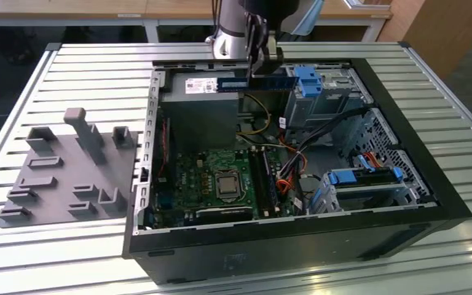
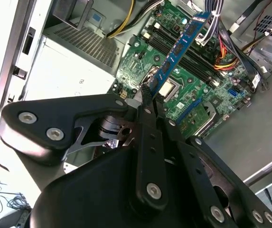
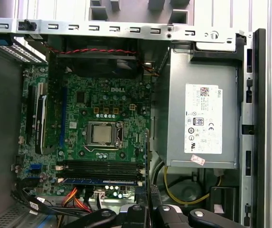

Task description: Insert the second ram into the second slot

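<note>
Black metal gripper [image 1: 259,72], fingers clamped on the second ram [image 1: 277,83] — a thin blue circuit-board stick with dark chips — holds it level above the open black steel computer case [image 1: 420,160], over its far end, beside the grey power-supply box [image 1: 199,117] — green motherboard [image 1: 211,178] below.

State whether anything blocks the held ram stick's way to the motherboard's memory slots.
Nothing visible does. The gripper holds the second ram above the open case; one memory slot already holds a blue ram stick, the other dark slots lie empty, cables beside them.
</note>
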`<state>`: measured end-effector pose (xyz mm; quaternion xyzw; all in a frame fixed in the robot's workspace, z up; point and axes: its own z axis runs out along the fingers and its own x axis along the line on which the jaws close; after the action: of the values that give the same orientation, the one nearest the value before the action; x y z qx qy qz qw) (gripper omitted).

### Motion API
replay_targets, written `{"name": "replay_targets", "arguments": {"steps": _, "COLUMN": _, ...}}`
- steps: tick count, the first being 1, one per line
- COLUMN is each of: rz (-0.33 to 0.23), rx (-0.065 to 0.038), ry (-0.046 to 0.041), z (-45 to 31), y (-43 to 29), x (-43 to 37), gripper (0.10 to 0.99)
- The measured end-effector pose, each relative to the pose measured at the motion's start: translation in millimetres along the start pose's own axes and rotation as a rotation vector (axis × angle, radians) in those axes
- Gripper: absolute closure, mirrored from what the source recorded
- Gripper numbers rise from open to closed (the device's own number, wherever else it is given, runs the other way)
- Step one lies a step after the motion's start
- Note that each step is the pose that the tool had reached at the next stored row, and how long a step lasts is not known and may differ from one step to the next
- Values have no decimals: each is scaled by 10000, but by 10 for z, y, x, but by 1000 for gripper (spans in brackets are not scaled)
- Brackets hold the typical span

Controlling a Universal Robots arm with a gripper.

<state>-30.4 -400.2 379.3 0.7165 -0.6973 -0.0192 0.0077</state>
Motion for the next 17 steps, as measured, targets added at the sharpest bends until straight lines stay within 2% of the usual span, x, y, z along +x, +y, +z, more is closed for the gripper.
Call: {"name": "replay_targets", "arguments": {"steps": 17, "rz": 2, "rx": 0, "ry": -1, "z": -2, "y": 4, "x": 119, "gripper": 949}}
